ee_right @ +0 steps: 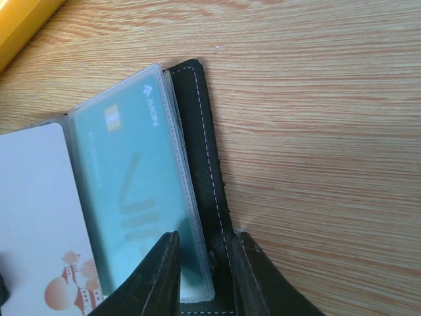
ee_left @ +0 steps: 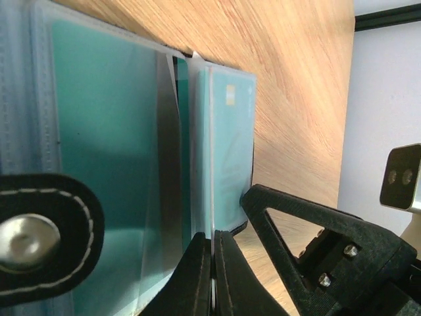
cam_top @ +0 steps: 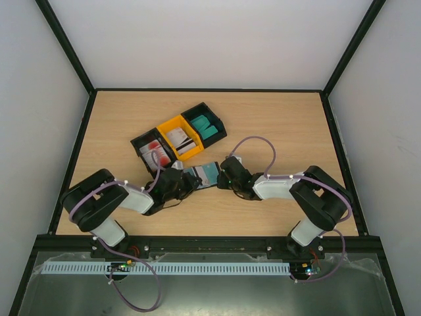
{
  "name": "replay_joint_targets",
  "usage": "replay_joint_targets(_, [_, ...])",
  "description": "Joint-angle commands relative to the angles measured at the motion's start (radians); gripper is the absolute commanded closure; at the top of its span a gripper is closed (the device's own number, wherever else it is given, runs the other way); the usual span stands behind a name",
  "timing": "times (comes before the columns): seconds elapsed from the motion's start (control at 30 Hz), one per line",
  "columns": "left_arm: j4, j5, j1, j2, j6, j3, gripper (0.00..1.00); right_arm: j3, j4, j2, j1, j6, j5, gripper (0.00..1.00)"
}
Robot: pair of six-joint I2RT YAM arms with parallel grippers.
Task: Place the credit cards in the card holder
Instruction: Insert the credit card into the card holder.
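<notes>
The black card holder lies open on the table between my two grippers. Its clear sleeves hold teal credit cards. My left gripper is shut on a white-and-red card. The holder's snap tab is at the lower left. My right gripper is shut on the holder's black stitched cover and the sleeve with a teal card. The white-and-red card is left of it.
Three bins stand behind the holder: a black one with red-and-white cards, a yellow one with white cards, and a black one with teal cards. The right gripper's finger is close beside my left jaws.
</notes>
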State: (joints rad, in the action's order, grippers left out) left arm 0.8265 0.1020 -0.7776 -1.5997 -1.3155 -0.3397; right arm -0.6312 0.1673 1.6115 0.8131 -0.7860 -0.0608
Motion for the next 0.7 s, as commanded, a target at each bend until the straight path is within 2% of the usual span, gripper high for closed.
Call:
replay_joint_targets(0.0, [-0.044,-0.062,-0.006,0.035,0.025,0.011,0.97,0.037,-0.106,0.052,0.011,-0.014,-0.034,0.78])
replay_joint_targets(0.4, [-0.008,-0.032,-0.008,-0.043,0.031,0.003,0.97,0.037,-0.103,0.057,0.012,-0.015,-0.037,0.78])
replay_joint_targets(0.67, [-0.086,-0.073,-0.012,-0.025,0.080,-0.008,0.97,0.038,-0.103,0.056,0.011,-0.015,-0.036,0.78])
